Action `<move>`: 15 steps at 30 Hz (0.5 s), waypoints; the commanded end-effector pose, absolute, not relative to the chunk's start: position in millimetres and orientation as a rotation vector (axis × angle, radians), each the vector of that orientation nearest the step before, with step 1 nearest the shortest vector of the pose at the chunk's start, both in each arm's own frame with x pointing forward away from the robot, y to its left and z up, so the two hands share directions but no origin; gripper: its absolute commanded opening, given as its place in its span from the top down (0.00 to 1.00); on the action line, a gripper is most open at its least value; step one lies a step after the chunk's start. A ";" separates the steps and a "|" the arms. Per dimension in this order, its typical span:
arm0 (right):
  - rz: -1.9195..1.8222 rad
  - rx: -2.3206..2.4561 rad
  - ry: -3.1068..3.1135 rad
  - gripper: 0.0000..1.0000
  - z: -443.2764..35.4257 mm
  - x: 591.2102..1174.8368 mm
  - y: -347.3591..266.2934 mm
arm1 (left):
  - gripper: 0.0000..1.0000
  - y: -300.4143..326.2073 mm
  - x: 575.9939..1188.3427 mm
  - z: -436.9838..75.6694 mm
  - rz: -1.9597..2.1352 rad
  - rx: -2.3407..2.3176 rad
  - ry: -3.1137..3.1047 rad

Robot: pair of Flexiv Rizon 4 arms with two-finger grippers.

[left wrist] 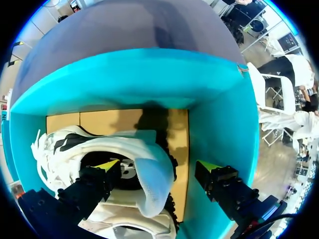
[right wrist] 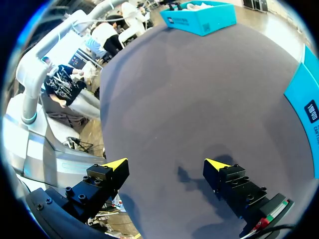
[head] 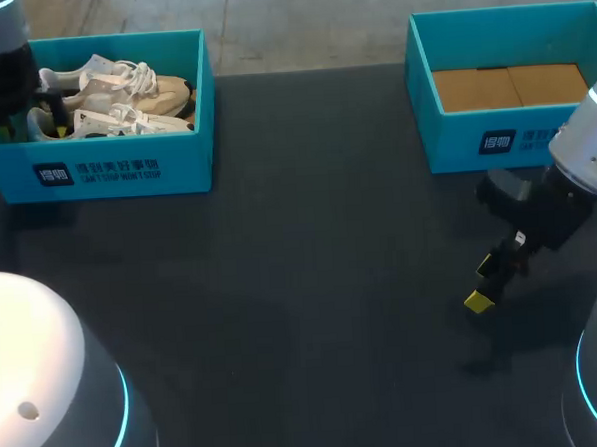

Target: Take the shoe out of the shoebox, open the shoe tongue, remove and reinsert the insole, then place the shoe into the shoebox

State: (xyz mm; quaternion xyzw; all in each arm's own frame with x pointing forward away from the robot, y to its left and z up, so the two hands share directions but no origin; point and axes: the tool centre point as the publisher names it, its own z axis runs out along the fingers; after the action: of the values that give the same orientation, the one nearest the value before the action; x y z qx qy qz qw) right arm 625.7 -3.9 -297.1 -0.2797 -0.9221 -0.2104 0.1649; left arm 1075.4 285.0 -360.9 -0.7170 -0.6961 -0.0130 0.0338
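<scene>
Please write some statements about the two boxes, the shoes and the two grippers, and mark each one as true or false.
1. The shoes lie in the left box. True.
2. The right box holds a shoe. False: only its brown floor shows.
3. The left gripper is inside the left box. True.
4. The right gripper grips an insole. False: it is open and empty above the table.

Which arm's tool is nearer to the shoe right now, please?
Left. The left tool is inside the shoebox, one finger in the shoe's opening; the right tool hangs over the table, near the other box.
</scene>
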 end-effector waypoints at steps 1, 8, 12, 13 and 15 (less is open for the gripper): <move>-0.598 -0.799 -2.630 0.00 -297.4 624.8 -3.6 | 0.02 284.7 1076.9 -366.8 -0.038 -2.204 -2.145; -0.598 -0.799 -2.630 0.00 -297.4 624.8 -3.6 | 0.04 281.2 1077.9 -373.4 -0.025 -2.190 -2.157; -0.598 -0.799 -2.630 0.00 -297.4 624.8 -3.6 | 0.05 280.7 1078.7 -377.5 -0.009 -2.178 -2.163; -0.598 -0.799 -2.630 0.00 -297.4 624.8 -3.6 | 0.05 280.8 1078.8 -378.6 -0.007 -2.176 -2.164; -0.598 -0.799 -2.630 0.00 -297.4 624.8 -3.6 | 0.05 280.8 1078.6 -381.8 -0.004 -2.172 -2.164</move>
State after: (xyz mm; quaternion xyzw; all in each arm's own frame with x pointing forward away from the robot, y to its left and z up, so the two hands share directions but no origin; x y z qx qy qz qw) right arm 625.7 -3.9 -297.1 -0.2797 -0.9221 -0.2104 0.1649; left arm 1074.4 280.3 -377.2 -0.7078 -0.7055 -0.0032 0.0356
